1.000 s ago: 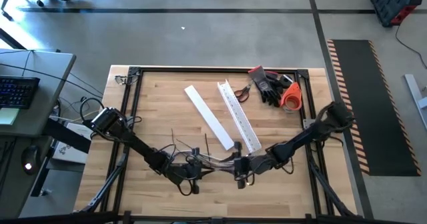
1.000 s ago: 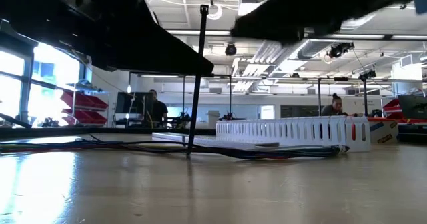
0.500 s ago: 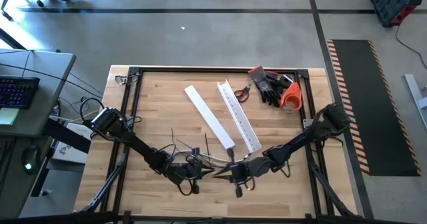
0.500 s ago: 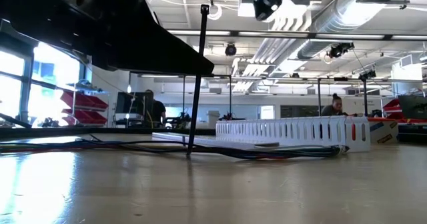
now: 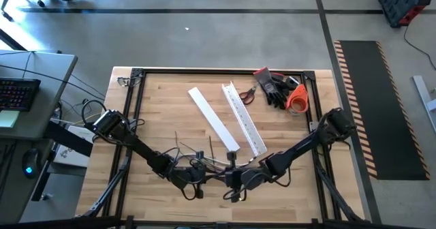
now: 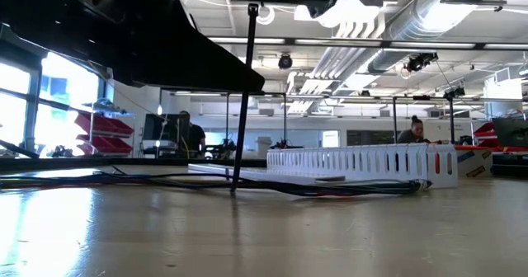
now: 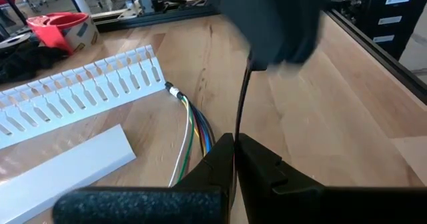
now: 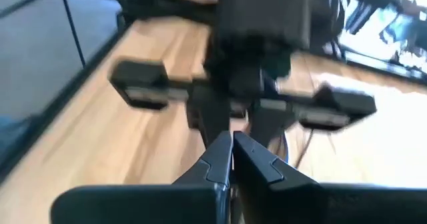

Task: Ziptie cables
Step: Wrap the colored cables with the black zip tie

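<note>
The loose bundle of thin grey-white and dark cables [image 5: 204,165] lies at the near middle of the wooden table [image 5: 163,106], just near of the long white slotted plastic channel [image 5: 243,119]. A thin black ziptie [image 6: 242,96] is held upright, pinched in the clenched left tool [image 7: 234,141], apparently so its free end can be taken. The right tool [image 5: 234,188], also clenched, is held close on the right, seemingly gripping that tie, though this cannot be confirmed.

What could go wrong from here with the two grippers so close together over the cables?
The left gripper is shut on a thin black zip tie, and the right gripper is shut close beside it. A small misjudged move could knock the two grippers together or pull the tie loose.

The cables fan out loosely near the slotted white channel, so the tie might miss some wires or snag on them and drag the bundle.
</note>
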`<action>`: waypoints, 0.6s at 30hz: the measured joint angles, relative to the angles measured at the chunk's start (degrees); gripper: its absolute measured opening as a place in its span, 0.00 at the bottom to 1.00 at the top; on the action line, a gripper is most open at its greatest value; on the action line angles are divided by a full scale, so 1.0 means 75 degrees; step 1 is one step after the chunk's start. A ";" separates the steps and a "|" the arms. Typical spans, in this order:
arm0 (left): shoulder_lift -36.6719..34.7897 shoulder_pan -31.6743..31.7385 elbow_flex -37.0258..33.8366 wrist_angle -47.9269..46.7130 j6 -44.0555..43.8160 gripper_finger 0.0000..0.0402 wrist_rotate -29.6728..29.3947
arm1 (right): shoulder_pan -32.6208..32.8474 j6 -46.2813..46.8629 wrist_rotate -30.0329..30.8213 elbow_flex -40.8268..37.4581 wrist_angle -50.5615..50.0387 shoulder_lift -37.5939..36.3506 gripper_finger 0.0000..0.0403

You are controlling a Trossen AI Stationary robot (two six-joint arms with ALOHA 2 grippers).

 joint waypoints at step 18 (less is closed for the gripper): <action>-0.0047 -0.0206 0.0000 0.0143 -0.0199 0.00 0.0194 | 0.0060 -0.0355 -0.0103 -0.0006 0.0398 -0.0001 0.00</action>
